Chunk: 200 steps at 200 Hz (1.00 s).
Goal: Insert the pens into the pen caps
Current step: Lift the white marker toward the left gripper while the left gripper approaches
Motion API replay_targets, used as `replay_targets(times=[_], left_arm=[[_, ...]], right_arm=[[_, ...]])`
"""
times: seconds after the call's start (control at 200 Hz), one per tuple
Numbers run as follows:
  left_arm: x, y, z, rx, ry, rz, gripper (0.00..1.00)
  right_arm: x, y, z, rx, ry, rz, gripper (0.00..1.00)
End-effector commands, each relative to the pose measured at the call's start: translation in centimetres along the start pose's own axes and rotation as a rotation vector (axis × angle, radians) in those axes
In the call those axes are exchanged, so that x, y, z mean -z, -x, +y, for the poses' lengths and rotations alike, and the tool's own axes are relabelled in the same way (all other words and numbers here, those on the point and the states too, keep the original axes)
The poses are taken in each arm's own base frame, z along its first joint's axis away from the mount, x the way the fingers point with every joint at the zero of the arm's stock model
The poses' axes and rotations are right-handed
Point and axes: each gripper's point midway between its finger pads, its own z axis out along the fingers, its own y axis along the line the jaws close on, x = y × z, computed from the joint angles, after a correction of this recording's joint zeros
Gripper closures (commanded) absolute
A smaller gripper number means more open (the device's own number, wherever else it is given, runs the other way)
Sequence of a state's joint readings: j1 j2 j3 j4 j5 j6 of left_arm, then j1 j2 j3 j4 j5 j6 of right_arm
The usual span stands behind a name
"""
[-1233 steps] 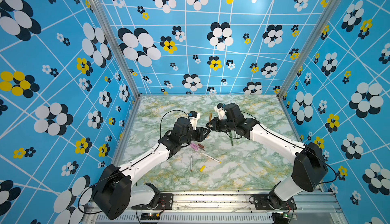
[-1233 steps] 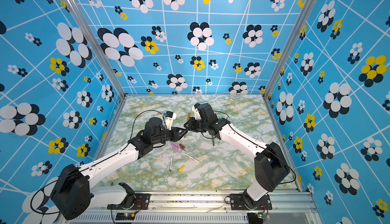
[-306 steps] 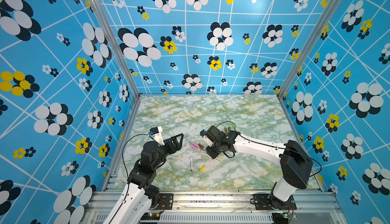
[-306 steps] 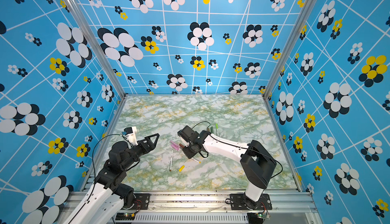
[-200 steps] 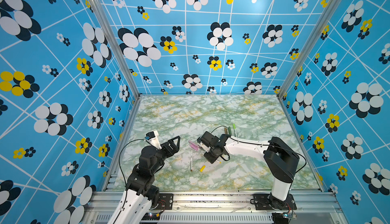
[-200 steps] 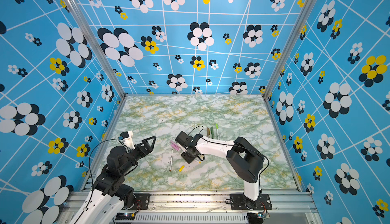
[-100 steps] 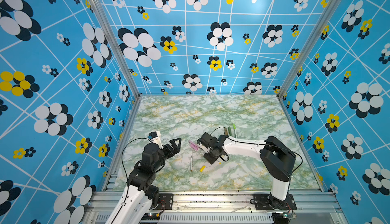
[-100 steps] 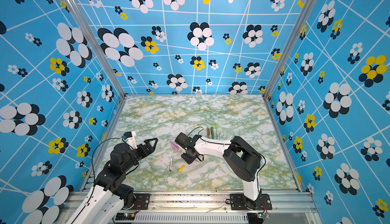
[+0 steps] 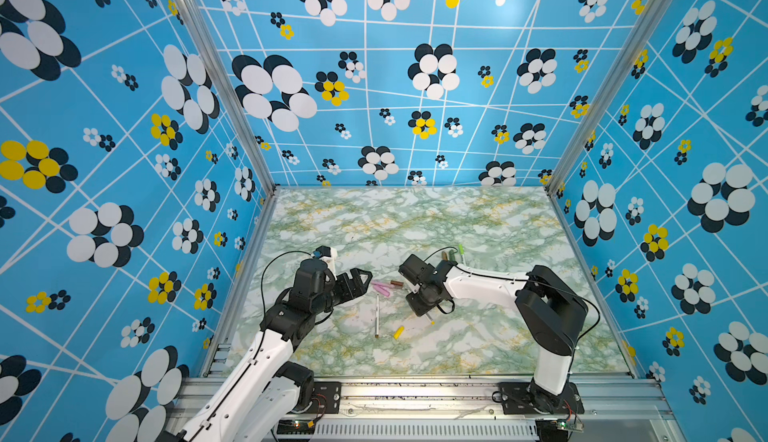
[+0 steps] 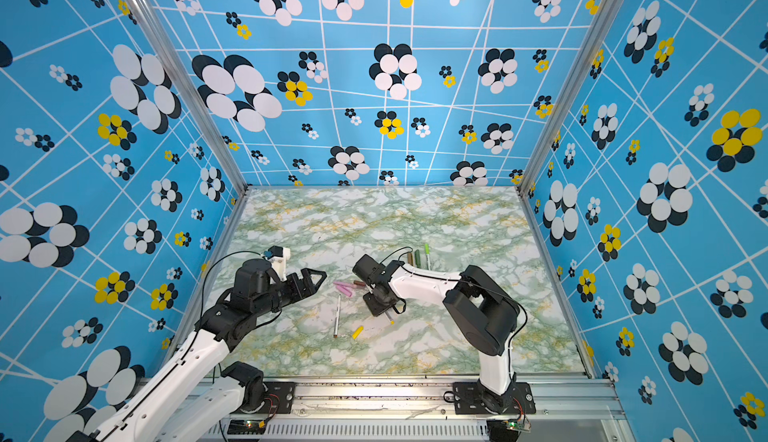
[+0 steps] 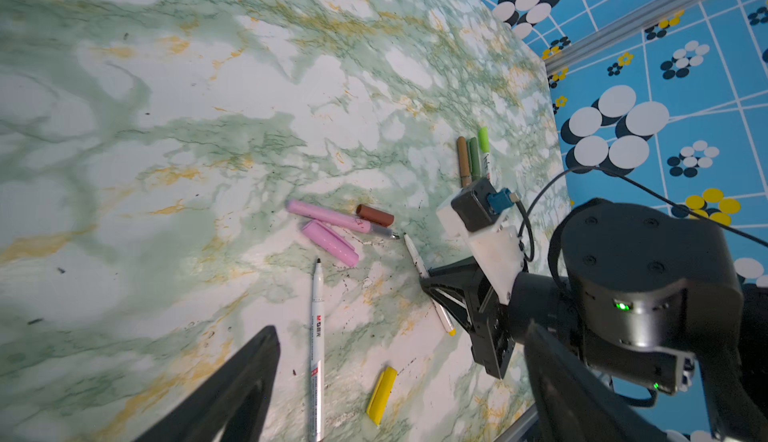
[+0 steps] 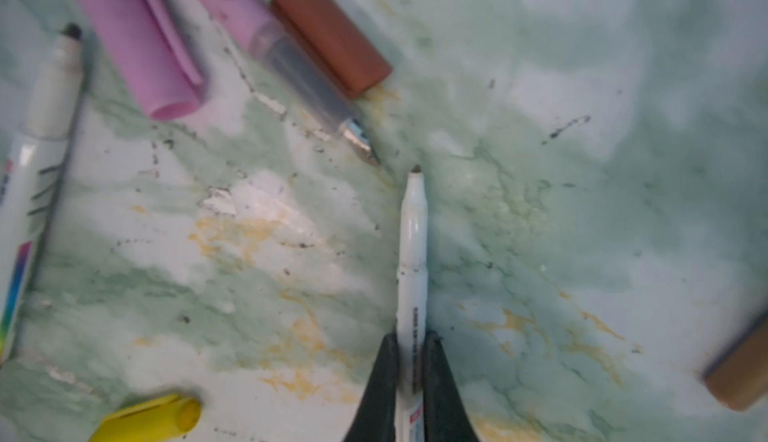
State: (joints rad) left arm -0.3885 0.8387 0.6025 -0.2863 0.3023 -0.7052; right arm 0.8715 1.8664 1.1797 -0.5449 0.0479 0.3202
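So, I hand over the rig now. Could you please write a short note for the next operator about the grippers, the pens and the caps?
The right gripper is shut on a white pen, low at the table.
The left gripper is open and empty, near the pink pen.
Loose on the table: a second white pen, the pink pen, a pink cap, a brown cap and a yellow cap.
Done: three pens side by side farther back look capped.
Left: three pens need caps. The held pen has a yellow end, so the yellow cap probably fits it.
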Motion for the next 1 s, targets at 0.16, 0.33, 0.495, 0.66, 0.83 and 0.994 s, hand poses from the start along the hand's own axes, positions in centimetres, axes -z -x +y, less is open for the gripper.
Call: replay_targets(times=[0.16,0.33,0.495,0.66,0.83,0.994], left_arm=[[-2.5,-3.5,-4.7,-0.179,-0.084,0.185,0.08],[-4.8,-6.1,-5.7,-0.155,-0.094,0.272,0.13],[-6.6,-7.6,-6.1,-0.141,-0.056,0.308,0.17],[-8.3,-9.3,-6.8,-0.206,-0.006,0.357,0.23],[-10.0,-10.7,-6.5,-0.269,0.062,0.402,0.28],[-11.6,-12.1,-5.6,-0.266,0.093,0.451,0.32]], right_arm=[[-1.2,-1.5,-1.7,-0.223,0.011,0.082,0.89],[-1.1,-0.4,-1.8,-0.315,0.057,0.064,0.89],[-0.8,0.8,-1.6,-0.381,0.091,0.047,0.89],[-1.0,1.7,-1.1,-0.436,0.128,0.039,0.89],[-1.1,2.6,-0.8,-0.488,0.167,0.019,0.89],[-0.9,3.2,-0.8,-0.518,0.183,-0.001,0.89]])
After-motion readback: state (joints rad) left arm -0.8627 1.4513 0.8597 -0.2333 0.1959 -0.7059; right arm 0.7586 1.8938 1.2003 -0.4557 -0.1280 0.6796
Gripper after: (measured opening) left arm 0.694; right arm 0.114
